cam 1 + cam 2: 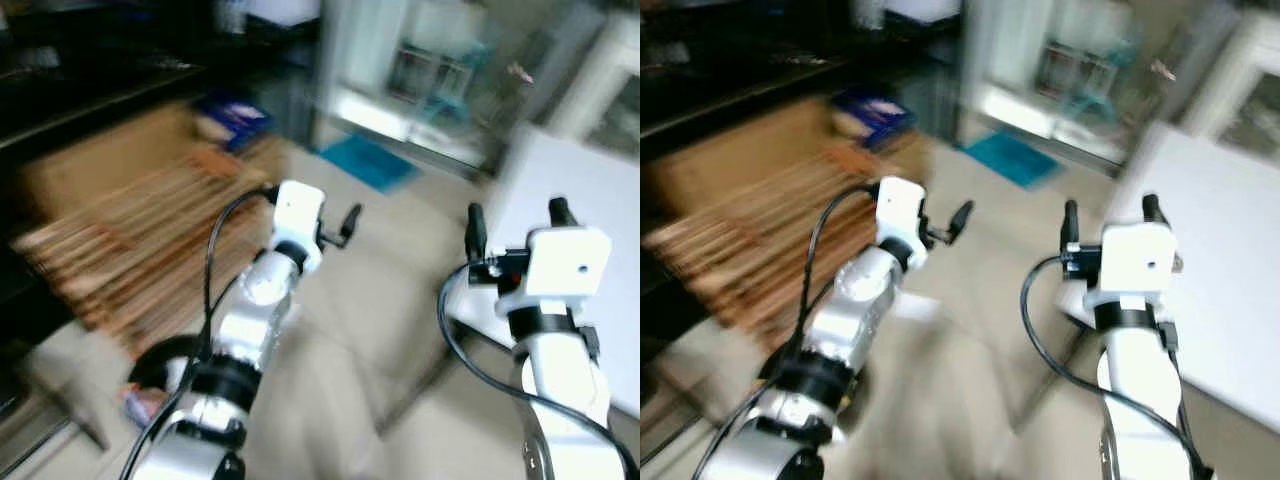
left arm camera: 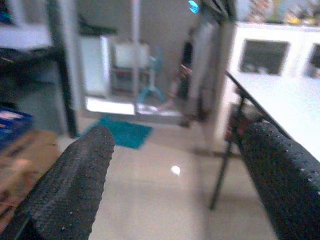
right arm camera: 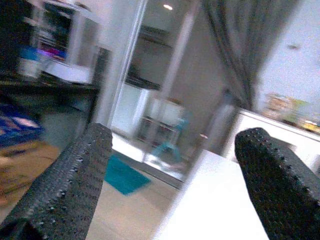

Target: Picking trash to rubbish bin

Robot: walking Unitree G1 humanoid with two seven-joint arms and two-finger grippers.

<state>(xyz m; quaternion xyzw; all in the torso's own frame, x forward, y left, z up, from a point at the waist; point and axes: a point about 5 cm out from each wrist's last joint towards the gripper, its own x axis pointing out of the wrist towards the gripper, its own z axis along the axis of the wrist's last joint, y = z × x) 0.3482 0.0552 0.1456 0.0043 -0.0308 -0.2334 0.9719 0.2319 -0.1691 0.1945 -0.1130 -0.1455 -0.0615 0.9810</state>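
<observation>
The pictures are blurred. A white table (image 1: 590, 200) lies just beyond the right gripper (image 1: 512, 222), whose fingers (image 3: 75, 175) stand apart and hold nothing. A stack of brown cardboard (image 1: 120, 240) lies beside the left gripper (image 2: 175, 185), fingers apart, also holding nothing. A teal mat (image 2: 125, 134) lies far ahead between its fingers. I cannot tell where the trash or the bin is.

No text can be read in these pictures; the blue box (image 1: 232, 117) has some print on it, but it is too blurred to read.
</observation>
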